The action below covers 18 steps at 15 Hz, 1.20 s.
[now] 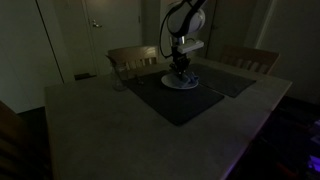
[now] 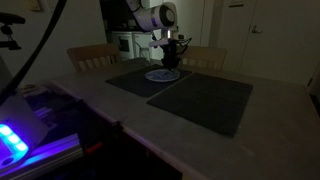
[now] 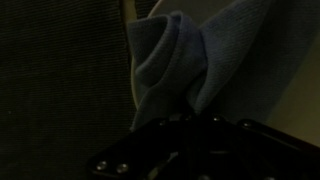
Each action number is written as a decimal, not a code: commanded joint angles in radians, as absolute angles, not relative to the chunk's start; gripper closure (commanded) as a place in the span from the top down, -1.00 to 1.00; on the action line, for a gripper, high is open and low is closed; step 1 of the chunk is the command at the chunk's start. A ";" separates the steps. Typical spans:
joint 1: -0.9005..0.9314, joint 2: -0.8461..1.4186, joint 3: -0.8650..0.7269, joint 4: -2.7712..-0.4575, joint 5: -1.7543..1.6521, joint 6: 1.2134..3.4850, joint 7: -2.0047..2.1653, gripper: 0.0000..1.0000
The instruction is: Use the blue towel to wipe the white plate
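The room is dim. The white plate [image 1: 183, 84] sits on a dark placemat [image 1: 175, 97] at the far side of the table, and it also shows in an exterior view [image 2: 160, 75]. My gripper [image 1: 180, 68] hangs straight down over the plate, and is seen in an exterior view [image 2: 171, 60] too. In the wrist view the blue towel [image 3: 185, 55] is bunched up and pinched between the fingers [image 3: 185, 118]. The towel hangs onto the plate. The fingertips are mostly hidden in shadow.
A second dark placemat [image 2: 205, 101] lies beside the first. Wooden chairs [image 1: 135, 60] stand behind the table's far edge. A device with a blue and purple glow [image 2: 15, 140] sits near the table's near corner.
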State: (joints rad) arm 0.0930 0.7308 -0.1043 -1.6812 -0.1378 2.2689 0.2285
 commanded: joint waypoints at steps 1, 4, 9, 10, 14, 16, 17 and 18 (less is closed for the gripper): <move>0.119 0.770 -0.132 -1.624 -0.178 2.182 0.277 -0.96; 0.119 0.779 -0.127 -1.605 -0.187 2.134 0.289 -0.96; 0.099 0.784 -0.099 -1.593 -0.153 2.106 0.268 -0.96; 0.093 0.784 -0.091 -1.594 -0.141 2.110 0.261 -0.96; 0.070 0.777 -0.066 -1.601 -0.085 2.119 0.240 -0.96; 0.059 0.775 -0.056 -1.602 -0.055 2.122 0.229 -0.96; 0.052 0.775 -0.050 -1.601 -0.038 2.122 0.220 -0.96; 0.044 0.775 -0.043 -1.601 -0.020 2.123 0.210 -0.96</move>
